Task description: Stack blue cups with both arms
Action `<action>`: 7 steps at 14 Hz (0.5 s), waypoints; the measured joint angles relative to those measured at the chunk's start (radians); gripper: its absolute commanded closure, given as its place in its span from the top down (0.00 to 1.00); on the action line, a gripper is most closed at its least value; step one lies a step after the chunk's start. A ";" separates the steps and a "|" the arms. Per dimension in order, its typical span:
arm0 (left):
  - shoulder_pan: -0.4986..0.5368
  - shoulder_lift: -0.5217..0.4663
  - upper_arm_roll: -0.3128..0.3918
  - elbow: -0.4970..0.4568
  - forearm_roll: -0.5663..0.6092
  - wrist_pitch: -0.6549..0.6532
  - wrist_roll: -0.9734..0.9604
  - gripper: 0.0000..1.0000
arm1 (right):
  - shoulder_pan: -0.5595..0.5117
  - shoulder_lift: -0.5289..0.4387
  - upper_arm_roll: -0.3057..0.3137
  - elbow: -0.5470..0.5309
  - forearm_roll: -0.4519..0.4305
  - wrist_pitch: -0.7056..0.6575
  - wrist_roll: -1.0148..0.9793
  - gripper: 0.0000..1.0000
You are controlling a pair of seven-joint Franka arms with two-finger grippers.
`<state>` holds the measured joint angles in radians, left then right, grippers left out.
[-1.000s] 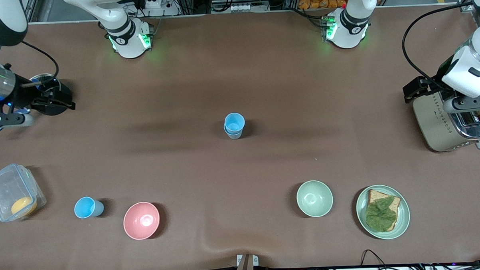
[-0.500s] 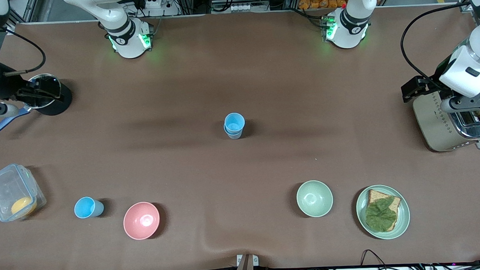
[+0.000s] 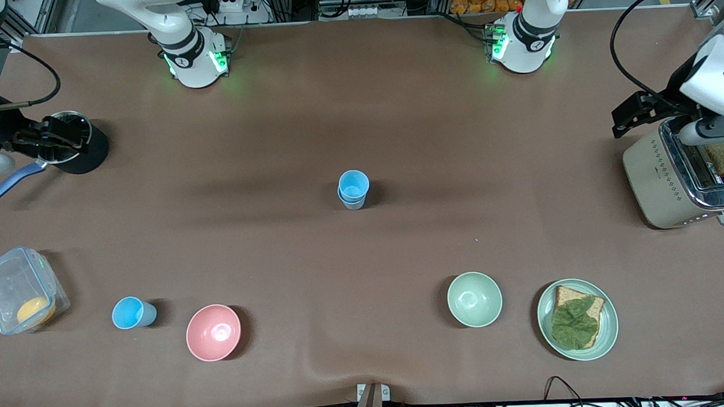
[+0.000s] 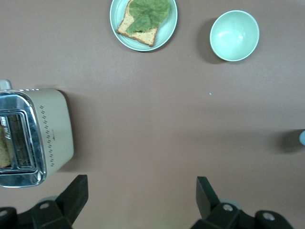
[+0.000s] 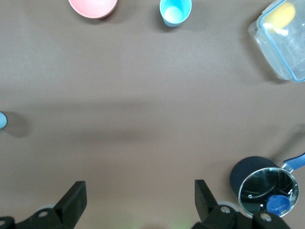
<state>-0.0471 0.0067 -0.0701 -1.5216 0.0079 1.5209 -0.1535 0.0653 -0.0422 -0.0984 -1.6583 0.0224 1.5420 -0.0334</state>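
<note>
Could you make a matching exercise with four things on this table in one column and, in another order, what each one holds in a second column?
Things:
1. toaster
2. green plate
3. clear container
4. lower blue cup

What it holds:
A. a second blue cup nested in it
B. a yellow piece of food
C. a slice of bread in its slot
D. bread with a green leaf on top

Pairs: 1-C, 2-D, 3-B, 4-A
</note>
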 measured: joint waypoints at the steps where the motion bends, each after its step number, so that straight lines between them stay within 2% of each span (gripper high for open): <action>1: 0.001 -0.002 0.007 0.000 -0.005 -0.003 0.000 1.00 | 0.000 0.000 0.000 0.006 -0.004 0.004 0.000 1.00; 7: 0.000 -0.004 0.010 0.000 -0.006 -0.013 -0.007 1.00 | 0.000 -0.001 0.006 0.016 -0.017 0.006 0.000 1.00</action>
<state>-0.0471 0.0031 -0.0597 -1.5218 0.0019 1.5082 -0.1607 0.0655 -0.0428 -0.0921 -1.6422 0.0053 1.5479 -0.0334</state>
